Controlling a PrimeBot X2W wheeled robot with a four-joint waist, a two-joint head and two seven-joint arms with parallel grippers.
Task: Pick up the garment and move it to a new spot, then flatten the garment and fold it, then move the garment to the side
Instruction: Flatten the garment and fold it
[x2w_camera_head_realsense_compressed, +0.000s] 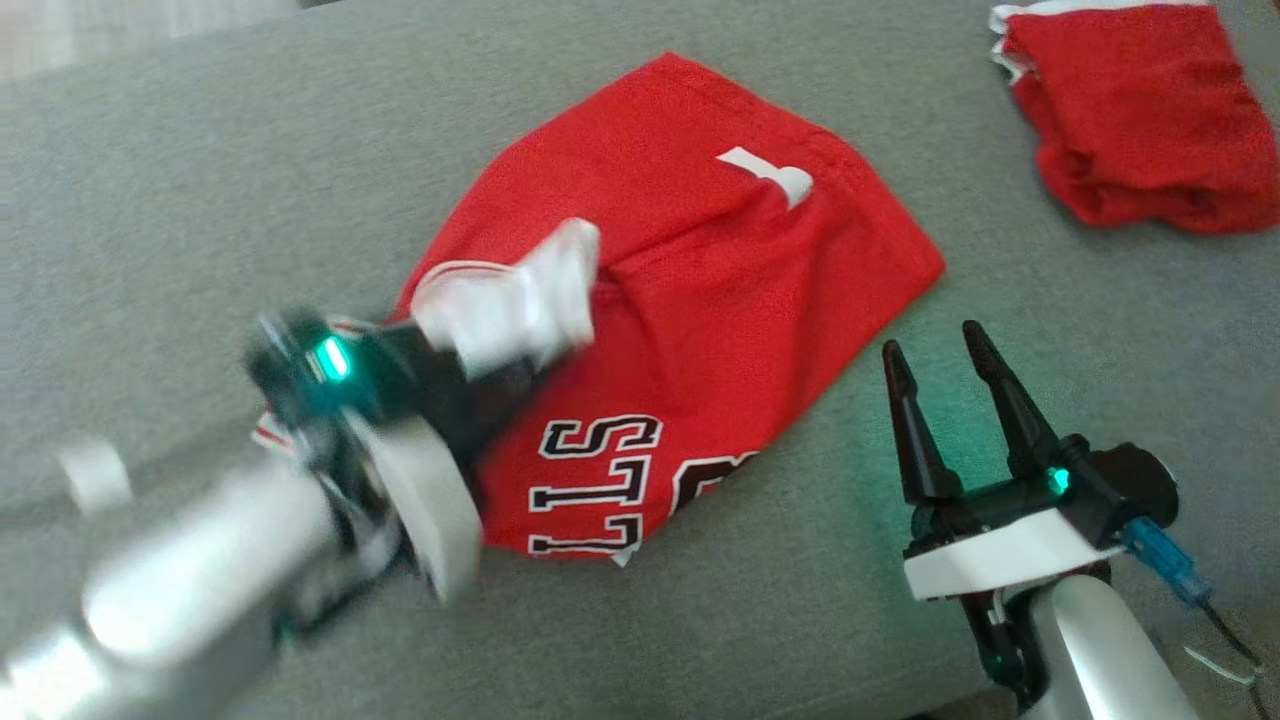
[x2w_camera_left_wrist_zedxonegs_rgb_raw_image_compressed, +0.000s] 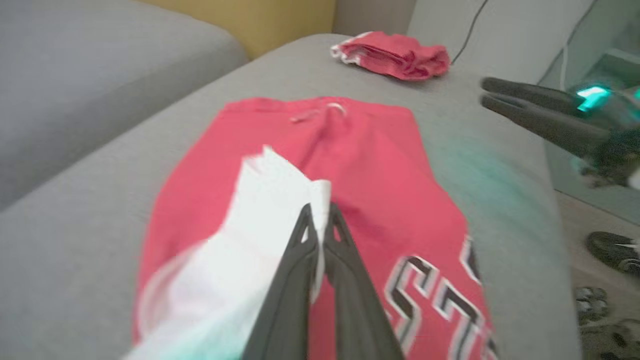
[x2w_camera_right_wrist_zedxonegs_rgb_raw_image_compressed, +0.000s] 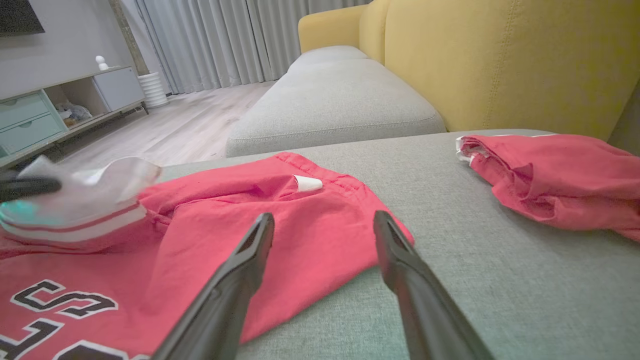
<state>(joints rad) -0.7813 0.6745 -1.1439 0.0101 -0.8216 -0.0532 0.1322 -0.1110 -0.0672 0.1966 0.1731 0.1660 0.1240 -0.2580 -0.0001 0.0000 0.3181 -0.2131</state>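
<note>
**Fold step: left tool on the hem**

Step in hand, by my reading: the fold. The garment (x2w_camera_head_realsense_compressed: 720, 300) lies mostly flat in the middle of the grey sofa cushion (x2w_camera_head_realsense_compressed: 200, 200), with its black-and-white lettering toward the near edge. One white-trimmed hem (x2w_camera_left_wrist_zedxonegs_rgb_raw_image_compressed: 270, 190) is raised off the red cloth and turned over it.

Left tool (x2w_camera_left_wrist_zedxonegs_rgb_raw_image_compressed: 320, 215): fingers together, clamped on that white hem. The cloth is pinched between the tips and drapes back along the fingers. The head view is blurred here, so take the grip from the left wrist view.

Right tool (x2w_camera_head_realsense_compressed: 930, 345): fingers apart, holding nothing. It hangs over bare cushion just beside the garment's right edge, not touching the cloth.

A second red garment (x2w_camera_head_realsense_compressed: 1140, 120) sits bunched at the far right corner, well apart from the work.

Next move, as a judgement: you need to carry the pinched hem across the red body toward the opposite edge, low enough that the layer beneath does not drag. Release only once the edges line up. Consider pinning the right edge with the free tool, since thin cloth like this may slide.
</note>
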